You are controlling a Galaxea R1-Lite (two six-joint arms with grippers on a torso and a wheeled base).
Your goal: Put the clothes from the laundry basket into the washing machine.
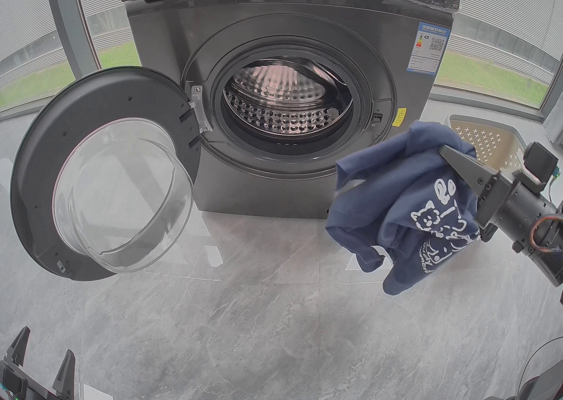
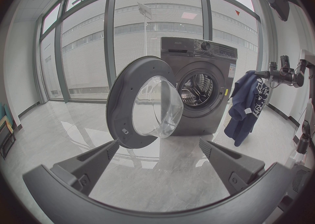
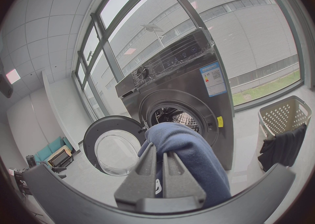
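navy shirt (image 1: pixel 393 196), white print (image 1: pixel 437 225), perhaps cats

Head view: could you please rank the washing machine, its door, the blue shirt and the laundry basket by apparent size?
1. washing machine
2. door
3. blue shirt
4. laundry basket, partly hidden behind the shirt

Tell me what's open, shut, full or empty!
Grey round washing machine door, wide open.
Shiny steel drum, looks empty.
Navy blue printed T-shirt, hanging from right gripper.
Right gripper, shut on T-shirt.
Left gripper, open, empty.
Cream plastic laundry basket, black garment draped over rim.
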